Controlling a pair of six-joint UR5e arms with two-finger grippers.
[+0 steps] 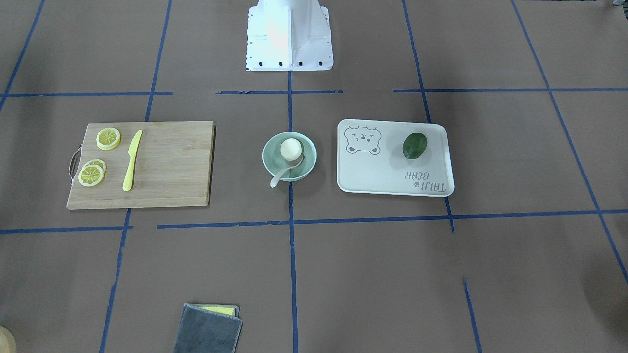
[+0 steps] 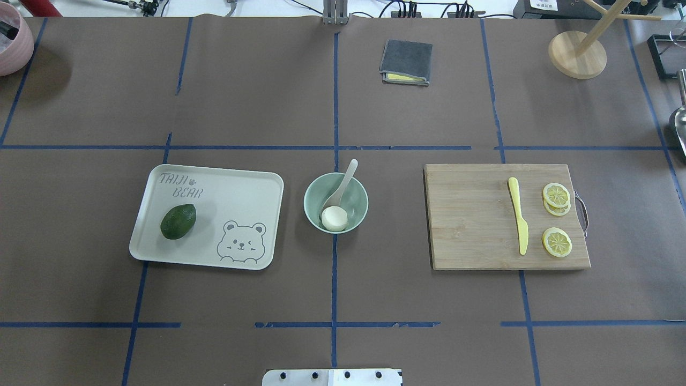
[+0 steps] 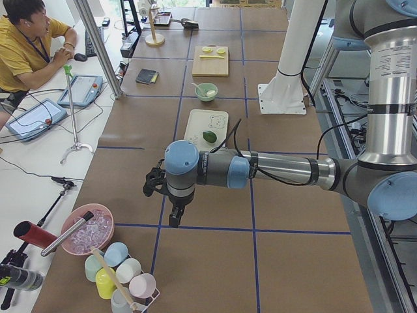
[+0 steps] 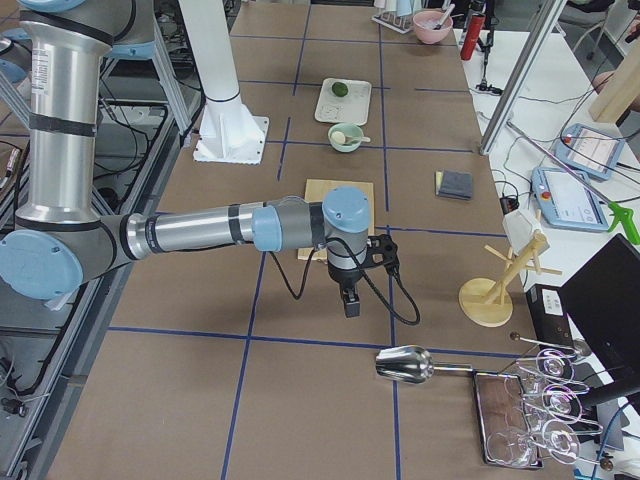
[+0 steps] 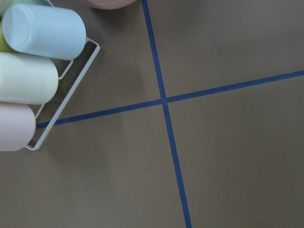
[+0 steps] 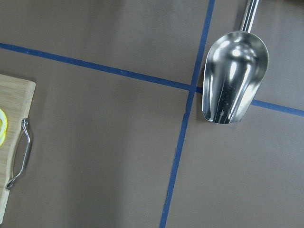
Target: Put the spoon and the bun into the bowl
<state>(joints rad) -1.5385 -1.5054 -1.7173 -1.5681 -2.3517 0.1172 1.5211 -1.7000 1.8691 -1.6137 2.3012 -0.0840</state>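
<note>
The mint-green bowl (image 1: 308,158) stands at the table's middle, also in the overhead view (image 2: 357,201). The white bun (image 1: 290,147) sits inside it (image 2: 334,218). The cream spoon (image 1: 283,173) lies with its scoop in the bowl beside the bun, its handle over the rim (image 2: 347,174). My left gripper (image 3: 174,219) hangs over the table's left end, far from the bowl. My right gripper (image 4: 349,302) hangs over the right end, past the cutting board. Both show only in the side views, so I cannot tell whether they are open or shut.
A white bear tray (image 2: 236,193) holds a dark avocado (image 2: 178,221). A wooden cutting board (image 2: 471,220) carries a yellow knife (image 2: 519,220) and lemon slices (image 2: 556,241). A grey cloth (image 2: 406,61), a metal scoop (image 6: 233,78) and a cup rack (image 5: 33,71) lie outward.
</note>
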